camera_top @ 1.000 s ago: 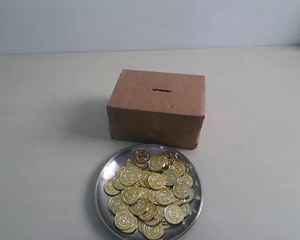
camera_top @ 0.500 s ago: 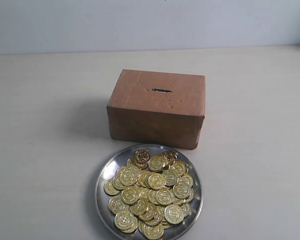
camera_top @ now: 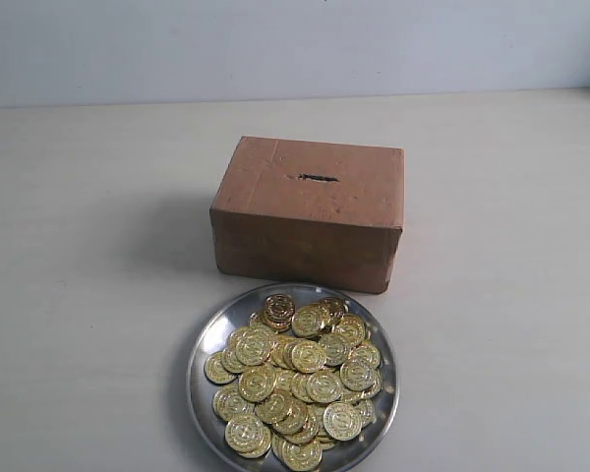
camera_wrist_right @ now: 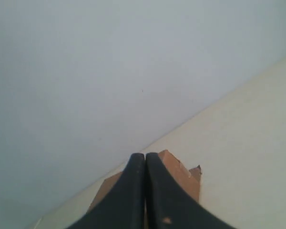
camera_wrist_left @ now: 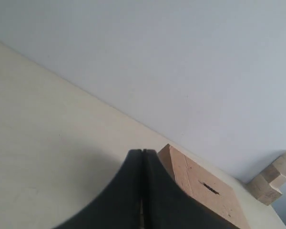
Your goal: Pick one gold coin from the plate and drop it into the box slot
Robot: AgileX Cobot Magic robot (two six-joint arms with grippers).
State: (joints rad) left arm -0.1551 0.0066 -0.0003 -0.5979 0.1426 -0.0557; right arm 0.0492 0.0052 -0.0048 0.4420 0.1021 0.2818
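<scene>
A brown cardboard box (camera_top: 310, 211) stands mid-table, its dark slot (camera_top: 318, 178) cut in the top face. Just in front of it sits a round silver plate (camera_top: 205, 339) heaped with several gold coins (camera_top: 295, 379). Neither gripper shows in the exterior view. In the left wrist view my left gripper (camera_wrist_left: 142, 153) is shut with nothing between its black fingers; the box (camera_wrist_left: 200, 191) and its slot (camera_wrist_left: 210, 188) lie beyond it. My right gripper (camera_wrist_right: 145, 156) is shut and empty too, and the box (camera_wrist_right: 178, 174) shows partly behind its fingers.
The pale table (camera_top: 88, 295) spreads bare to both sides of the box and plate, with a light wall (camera_top: 275, 44) behind. A stepped pale wooden block (camera_wrist_left: 272, 177) sits at the table's edge in the left wrist view.
</scene>
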